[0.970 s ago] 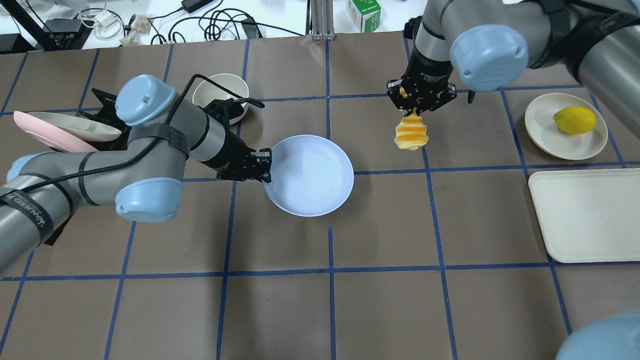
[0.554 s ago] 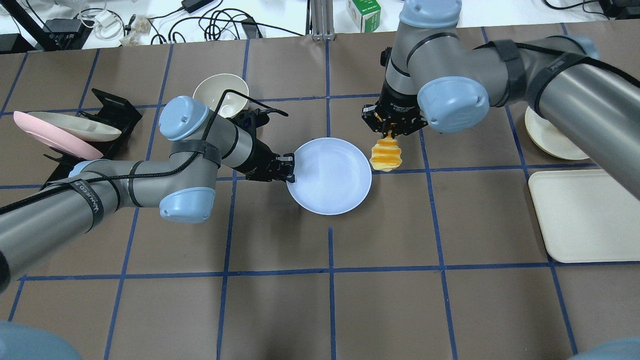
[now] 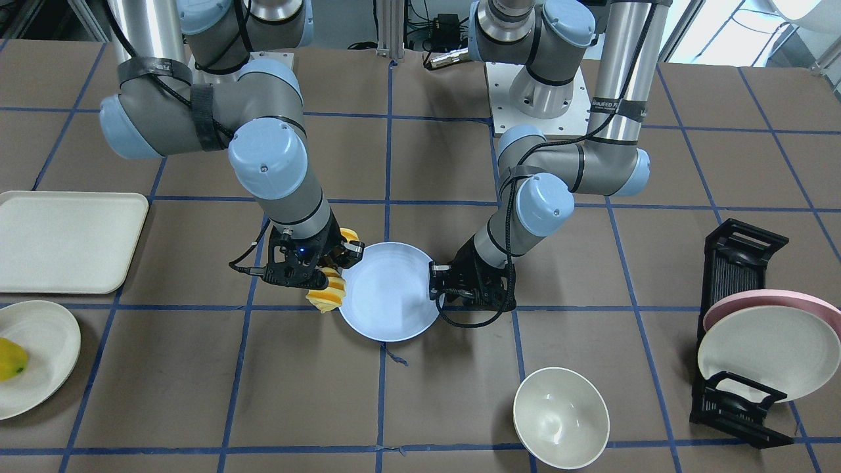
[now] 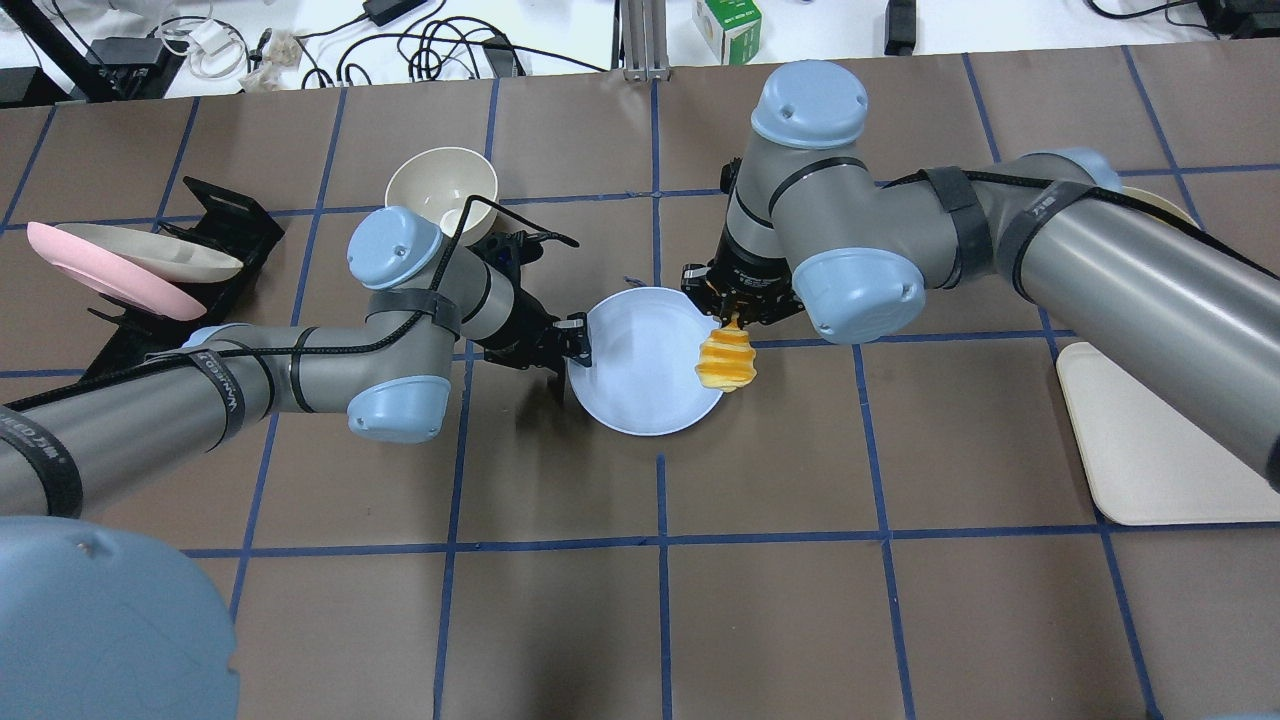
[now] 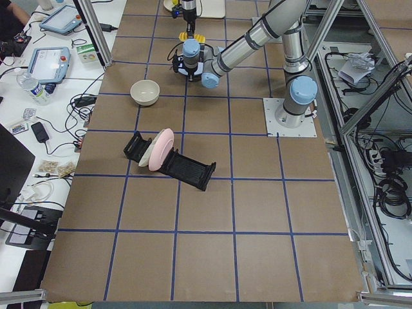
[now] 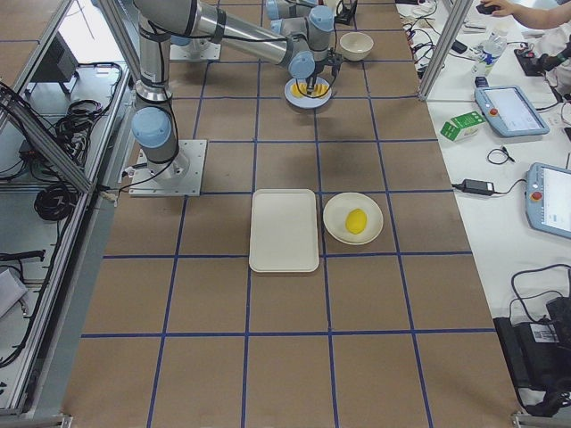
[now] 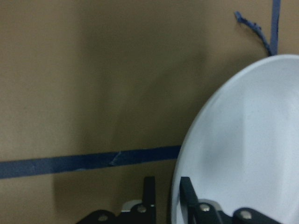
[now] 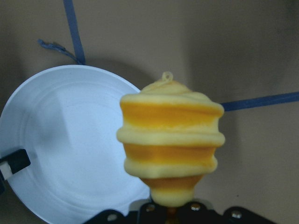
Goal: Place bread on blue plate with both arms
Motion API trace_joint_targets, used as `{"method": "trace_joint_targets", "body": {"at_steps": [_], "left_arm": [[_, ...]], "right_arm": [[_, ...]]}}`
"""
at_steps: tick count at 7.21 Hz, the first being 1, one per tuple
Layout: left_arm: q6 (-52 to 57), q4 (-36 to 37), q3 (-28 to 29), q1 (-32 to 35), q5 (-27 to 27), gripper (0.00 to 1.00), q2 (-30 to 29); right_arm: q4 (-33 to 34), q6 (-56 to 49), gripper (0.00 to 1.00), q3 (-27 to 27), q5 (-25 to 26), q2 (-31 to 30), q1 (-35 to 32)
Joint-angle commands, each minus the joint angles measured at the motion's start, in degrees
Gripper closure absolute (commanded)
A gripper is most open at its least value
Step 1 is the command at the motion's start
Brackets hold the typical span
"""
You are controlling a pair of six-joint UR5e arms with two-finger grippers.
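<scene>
The blue plate [image 4: 640, 355] has its left rim between the fingers of my opening left gripper [image 4: 577, 345] and casts a shadow on the table below. In the left wrist view the plate's [image 7: 243, 140] rim sits between the two fingers [image 7: 186, 187]. My right gripper [image 4: 735, 312] is shut on one end of the bread [image 4: 727, 362], which hangs down over the plate's right rim. The right wrist view shows the bread [image 8: 170, 140] beside and partly over the plate [image 8: 70, 149]. In the front view the bread [image 3: 328, 295] touches the plate's [image 3: 387, 295] edge line.
A cream bowl [image 4: 442, 185] stands in front of the left arm. A black dish rack [image 3: 736, 263] with a pink plate [image 4: 100, 275] and a cream plate [image 3: 755, 348] is at the far left. A cream tray [image 4: 1150, 440] and a cream plate with yellow fruit [image 3: 10, 360] lie to the right.
The right arm has carried the bread left and toward the robot, to the plate's right rim. The left arm has brought the plate toward the table's middle.
</scene>
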State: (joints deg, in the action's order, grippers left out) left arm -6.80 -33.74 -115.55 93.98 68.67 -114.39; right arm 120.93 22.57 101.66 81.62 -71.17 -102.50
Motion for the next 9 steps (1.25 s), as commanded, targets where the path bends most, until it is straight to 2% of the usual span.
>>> {"method": "trace_joint_targets", "body": {"at_steps": [1, 2, 4, 5, 6, 7, 9], "left_arm": [[0.0, 0.0, 2.4, -0.6, -1.3, 0.00, 2.6], [-0.7, -4.0, 5.0, -1.4, -2.8, 0.00, 4.0], [-0.7, -23.9, 12.1, -2.0, -0.4, 0.00, 9.2], [-0.7, -36.1, 18.0, -2.0, 4.0, 0.00, 12.1], [-0.6, -48.2, 23.3, -2.0, 7.2, 0.00, 13.7], [-0.6, -56.1, 27.7, -2.0, 12.1, 0.00, 15.4], [0.3, -59.6, 29.5, -1.9, 19.9, 0.00, 20.1]], "right_arm": [[2.6, 2.4, 1.00, 0.8, -2.0, 0.8, -0.7], [3.7, 2.4, 1.00, 0.5, -2.2, 1.5, -2.2], [8.4, 5.4, 1.00, 0.3, -7.6, 5.2, -2.9], [8.2, 6.3, 1.00, 0.9, -7.1, 6.5, -3.6], [8.2, 6.8, 0.63, 0.9, -7.5, 6.4, -3.8], [8.0, 6.8, 0.01, 1.0, -7.0, 6.5, -3.8], [8.0, 5.6, 0.00, 0.1, -7.1, 6.5, -3.7]]}}
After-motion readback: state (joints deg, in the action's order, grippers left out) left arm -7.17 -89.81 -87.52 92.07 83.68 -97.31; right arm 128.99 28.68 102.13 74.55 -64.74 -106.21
